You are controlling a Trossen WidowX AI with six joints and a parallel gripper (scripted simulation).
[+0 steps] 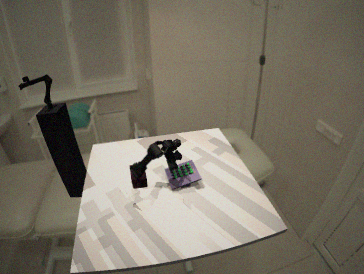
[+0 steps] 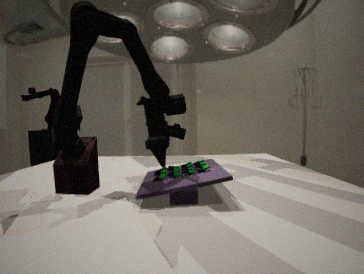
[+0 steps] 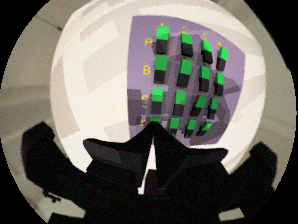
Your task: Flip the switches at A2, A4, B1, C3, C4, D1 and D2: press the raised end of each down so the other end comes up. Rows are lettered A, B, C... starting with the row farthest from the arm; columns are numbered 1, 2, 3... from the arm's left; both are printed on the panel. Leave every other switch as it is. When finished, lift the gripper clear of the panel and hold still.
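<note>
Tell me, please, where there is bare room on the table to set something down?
Bare stretches lie on the table toward the near edge and right of the switch panel. It is crowded between the arm base and the panel, where the shut gripper hangs.

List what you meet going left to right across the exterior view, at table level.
Dark red base block of the arm → shut gripper, pointing down at the panel's far-left edge → purple switch panel with green switches, tilted on its dark stand → thin pole in the background.

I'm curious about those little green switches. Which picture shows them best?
The wrist view: the switches fill it in rows, each distinct. The exterior view shows them edge-on as a green strip; the top view shows only tiny green dots.
</note>
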